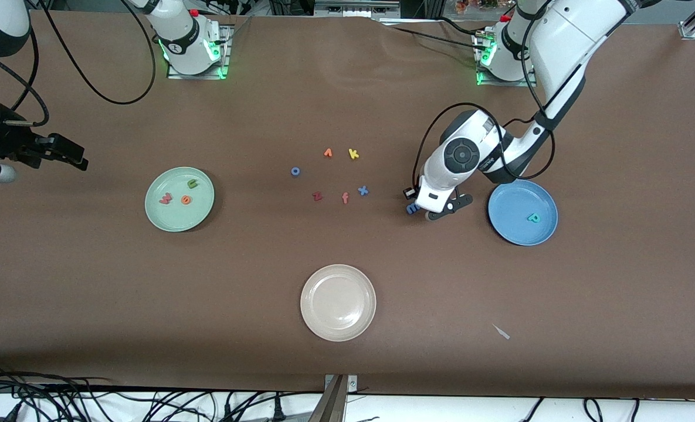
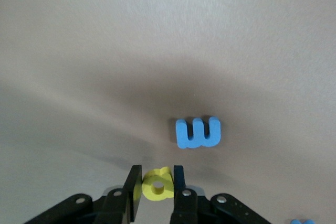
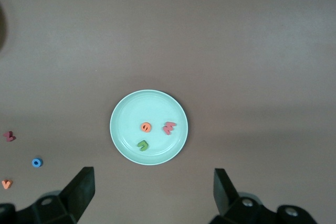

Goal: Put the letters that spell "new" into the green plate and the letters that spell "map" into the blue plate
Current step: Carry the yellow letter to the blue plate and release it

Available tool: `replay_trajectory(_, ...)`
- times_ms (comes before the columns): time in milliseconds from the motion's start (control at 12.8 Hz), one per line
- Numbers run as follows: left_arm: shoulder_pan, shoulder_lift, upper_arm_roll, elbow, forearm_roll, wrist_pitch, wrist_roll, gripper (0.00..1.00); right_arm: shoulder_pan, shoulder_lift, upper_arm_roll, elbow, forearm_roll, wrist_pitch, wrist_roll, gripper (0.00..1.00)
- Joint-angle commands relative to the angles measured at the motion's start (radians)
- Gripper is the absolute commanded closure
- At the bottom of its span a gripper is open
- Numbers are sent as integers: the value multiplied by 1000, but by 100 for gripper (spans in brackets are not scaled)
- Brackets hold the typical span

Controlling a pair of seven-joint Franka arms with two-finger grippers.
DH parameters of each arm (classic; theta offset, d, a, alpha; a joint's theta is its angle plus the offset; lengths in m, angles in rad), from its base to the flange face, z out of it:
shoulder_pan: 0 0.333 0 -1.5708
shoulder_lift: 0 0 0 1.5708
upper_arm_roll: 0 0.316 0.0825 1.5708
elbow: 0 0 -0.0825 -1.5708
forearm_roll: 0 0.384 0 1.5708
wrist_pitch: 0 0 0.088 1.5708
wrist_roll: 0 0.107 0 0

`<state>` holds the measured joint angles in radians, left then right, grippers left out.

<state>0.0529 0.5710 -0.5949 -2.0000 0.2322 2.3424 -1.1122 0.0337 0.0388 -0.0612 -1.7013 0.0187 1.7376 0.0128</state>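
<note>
Brown surface (image 1: pixel 347 88): the left gripper (image 2: pixel 156 187), beside the blue plate (image 1: pixel 502 225), has its fingers (image 2: pixel 179 179) closed on the yellow "a" (image 2: pixel 157 184) near the blue "m" (image 2: pixel 198 132). The right gripper (image 3: pixel 152 184) waits high over the green plate (image 3: pixel 126 140), fingers spread wide and holding nothing.

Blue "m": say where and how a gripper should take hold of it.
The blue "m" lies flat on the table, beside the left gripper, which is shut on the yellow "a". Probably come from straight above and pinch across its outer legs, since little height shows.

Three plates (image 1: pixel 180 199), twelve foam letters (image 1: pixel 317 196) – two arms (image 1: pixel 464 158)
</note>
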Motion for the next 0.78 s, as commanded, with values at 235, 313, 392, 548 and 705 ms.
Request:
replay_trajectory(235,379,-66,-213,50,-7,-256,286,79,3,3,0,-5,7,8,-16,0)
replay_trajectory(313,422,-66,-217,73,-7,-314,349,80,3,7,0,-4,7,8,-16,0)
replay_trajectory(392,456,-66,-214,91,-1,-354,421,80,2,7,0,-4,7,7,-17,0)
replay_trajectory(548,540,-60,-206,92,9,-360,567,80,2,6,-2,-4,7,-1,-17,0)
replay_trajectory(705,582,-43,-184,90,68,-357,672,80,2,7,-2,-6,7,3,-17,0)
